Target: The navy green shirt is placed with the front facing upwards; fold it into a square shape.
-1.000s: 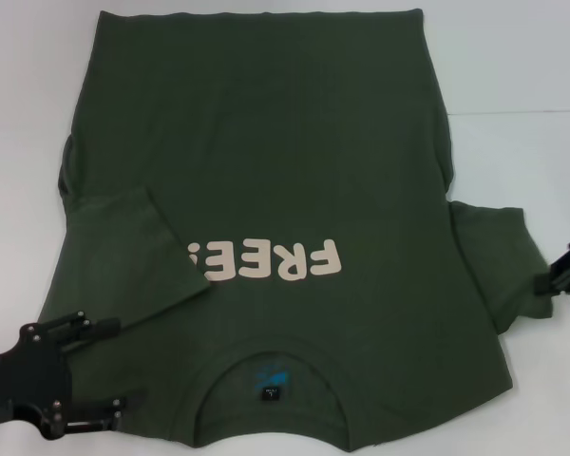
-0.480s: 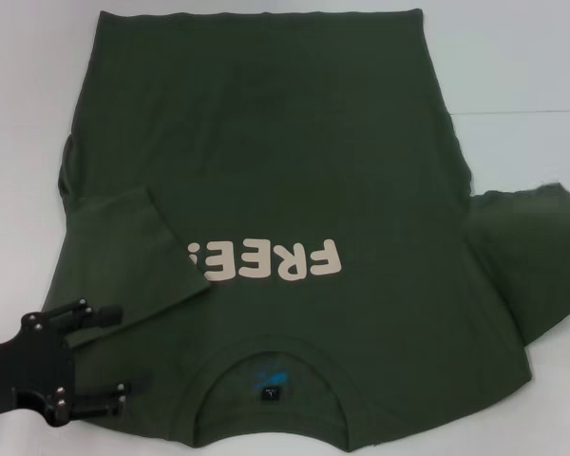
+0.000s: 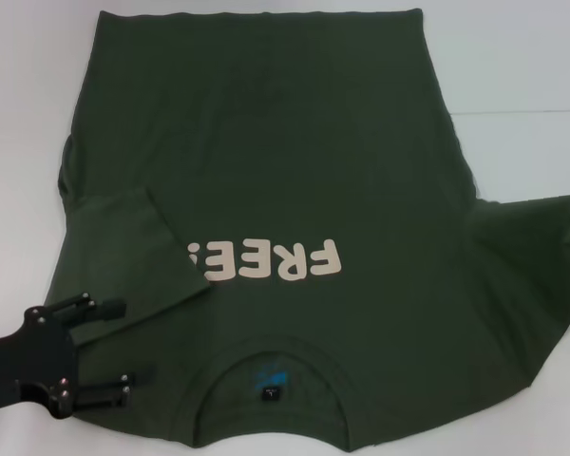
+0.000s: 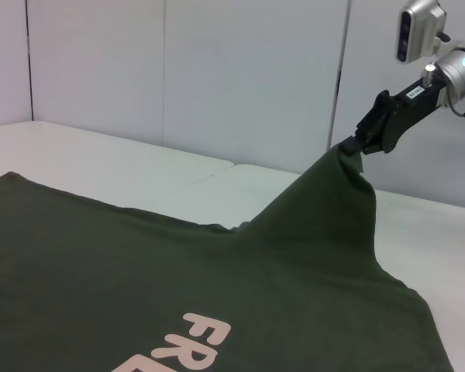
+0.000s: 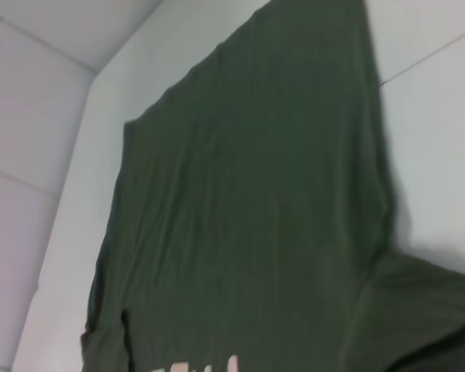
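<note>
Green shirt point(image 3: 266, 171) sleeve hangs lifted, pinched in right hand point(image 4: 356, 145).

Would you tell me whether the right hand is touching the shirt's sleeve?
Touching: the left wrist view shows the right hand pinching the navy green shirt by its sleeve, lifted.

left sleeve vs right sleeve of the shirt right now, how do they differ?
The left sleeve is folded inward and lies flat on the navy green shirt; the right sleeve is spread outward, off the body. The left sleeve is not gripped, with the open left gripper beside it; the right sleeve is pinched and lifted by the right gripper. Both are plain green short sleeves.
</note>
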You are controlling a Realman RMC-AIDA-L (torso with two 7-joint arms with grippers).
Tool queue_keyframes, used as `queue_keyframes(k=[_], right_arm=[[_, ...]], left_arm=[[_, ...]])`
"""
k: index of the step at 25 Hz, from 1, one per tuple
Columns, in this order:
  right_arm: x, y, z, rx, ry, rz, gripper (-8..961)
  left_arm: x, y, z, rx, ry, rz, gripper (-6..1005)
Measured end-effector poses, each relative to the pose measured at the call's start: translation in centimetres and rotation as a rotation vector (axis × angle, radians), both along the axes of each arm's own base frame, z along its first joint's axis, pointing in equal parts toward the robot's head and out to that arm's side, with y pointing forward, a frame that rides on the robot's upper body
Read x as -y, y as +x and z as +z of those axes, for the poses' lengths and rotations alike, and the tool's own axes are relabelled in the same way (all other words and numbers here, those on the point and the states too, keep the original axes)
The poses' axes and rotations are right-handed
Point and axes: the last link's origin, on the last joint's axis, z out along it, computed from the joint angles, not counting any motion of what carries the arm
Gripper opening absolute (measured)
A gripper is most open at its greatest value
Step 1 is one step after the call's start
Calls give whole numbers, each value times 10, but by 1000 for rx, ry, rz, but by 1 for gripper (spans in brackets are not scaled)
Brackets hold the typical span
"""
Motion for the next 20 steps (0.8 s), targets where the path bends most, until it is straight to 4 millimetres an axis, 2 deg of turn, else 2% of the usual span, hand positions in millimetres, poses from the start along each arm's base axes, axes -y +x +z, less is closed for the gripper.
queue_keyframes(k=[4, 8, 15, 20], right_arm=[[-13, -18, -12, 0, -39, 52, 27], [-34, -45, -29, 11, -83, 119, 27], [-61, -92, -79, 43, -166, 205, 28], [-66, -109, -109, 82, -220, 237, 32]], left_arm=[[0, 0, 0, -1, 1, 1, 890], [-1, 0, 0, -3, 3, 2, 890], [-2, -1, 0, -5, 5, 4, 890], [-1, -1, 0, -6, 5, 5, 890]])
